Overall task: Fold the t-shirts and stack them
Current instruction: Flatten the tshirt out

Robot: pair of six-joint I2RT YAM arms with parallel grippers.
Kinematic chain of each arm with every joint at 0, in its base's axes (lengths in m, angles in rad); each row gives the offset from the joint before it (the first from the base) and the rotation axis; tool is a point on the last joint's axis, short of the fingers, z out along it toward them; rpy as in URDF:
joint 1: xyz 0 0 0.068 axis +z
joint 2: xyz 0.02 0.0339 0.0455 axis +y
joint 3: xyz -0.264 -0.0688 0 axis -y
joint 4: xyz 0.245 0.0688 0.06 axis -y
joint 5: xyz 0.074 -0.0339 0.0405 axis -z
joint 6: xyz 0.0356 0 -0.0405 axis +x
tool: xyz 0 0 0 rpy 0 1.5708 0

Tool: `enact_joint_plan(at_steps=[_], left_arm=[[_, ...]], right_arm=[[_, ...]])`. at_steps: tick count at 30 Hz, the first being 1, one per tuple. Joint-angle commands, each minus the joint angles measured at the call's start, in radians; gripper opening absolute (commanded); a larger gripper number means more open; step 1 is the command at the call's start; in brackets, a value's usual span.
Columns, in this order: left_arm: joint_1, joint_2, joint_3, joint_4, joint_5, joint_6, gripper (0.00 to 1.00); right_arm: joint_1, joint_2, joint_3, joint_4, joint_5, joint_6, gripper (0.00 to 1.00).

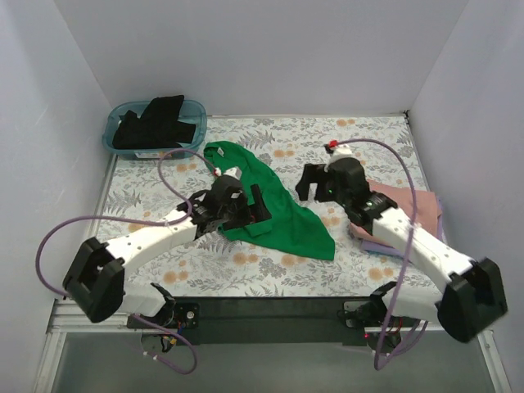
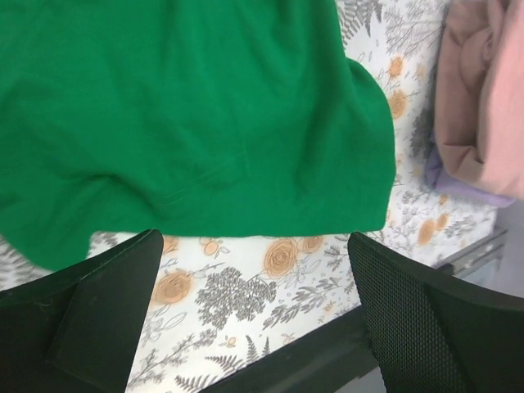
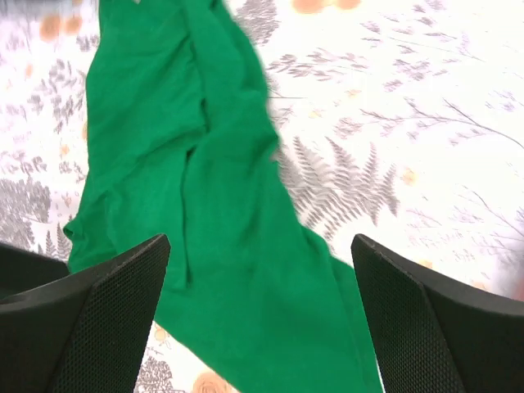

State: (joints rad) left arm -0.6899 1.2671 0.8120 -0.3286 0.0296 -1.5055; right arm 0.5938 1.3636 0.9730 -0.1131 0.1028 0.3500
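The bright green t-shirt [image 1: 282, 209] lies crumpled and stretched out on the floral table; it also shows in the left wrist view [image 2: 188, 115] and the right wrist view [image 3: 221, 213]. My left gripper [image 1: 250, 211] is open and empty over the shirt's near left part; in its own view [image 2: 254, 311] the shirt's hem lies just beyond the fingers. My right gripper [image 1: 315, 188] is open and empty just right of the shirt, above its lower part [image 3: 262, 319]. A folded salmon pink shirt [image 1: 409, 205] lies on a lavender one [image 1: 378, 244] at the right. A black shirt [image 1: 155, 123] hangs out of the tub.
The teal plastic tub [image 1: 115, 135] stands at the back left corner. White walls enclose the table on three sides. The pink and lavender stack [image 2: 483, 98] sits under my right arm. The table's near edge [image 2: 327, 352] is a dark rail.
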Motion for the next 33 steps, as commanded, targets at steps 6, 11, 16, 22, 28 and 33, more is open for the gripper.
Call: enact_joint_plan(at_steps=[6, 11, 16, 22, 28, 33], left_arm=[[-0.224, 0.498, 0.442, -0.308, -0.371, 0.001, 0.79], [-0.244, 0.681, 0.593, -0.481, -0.473, -0.064, 0.66], [-0.261, 0.753, 0.667, -0.572, -0.537, -0.117, 0.50], [-0.272, 0.712, 0.641, -0.575, -0.533, -0.145, 0.39], [-0.273, 0.630, 0.558, -0.487, -0.488, -0.102, 0.28], [-0.272, 0.653, 0.566, -0.491, -0.504, -0.098, 0.29]], right_arm=[[-0.031, -0.780, -0.579, -0.163, 0.110, 0.257, 0.98], [-0.032, -0.877, -0.620, -0.246, 0.136, 0.267, 0.98], [-0.032, -0.839, -0.631, -0.261, 0.130, 0.257, 0.98], [-0.032, -0.775, -0.640, -0.260, 0.136, 0.256, 0.98], [-0.032, -0.738, -0.655, -0.260, 0.155, 0.268, 0.98], [-0.032, -0.745, -0.658, -0.260, 0.146, 0.270, 0.98]])
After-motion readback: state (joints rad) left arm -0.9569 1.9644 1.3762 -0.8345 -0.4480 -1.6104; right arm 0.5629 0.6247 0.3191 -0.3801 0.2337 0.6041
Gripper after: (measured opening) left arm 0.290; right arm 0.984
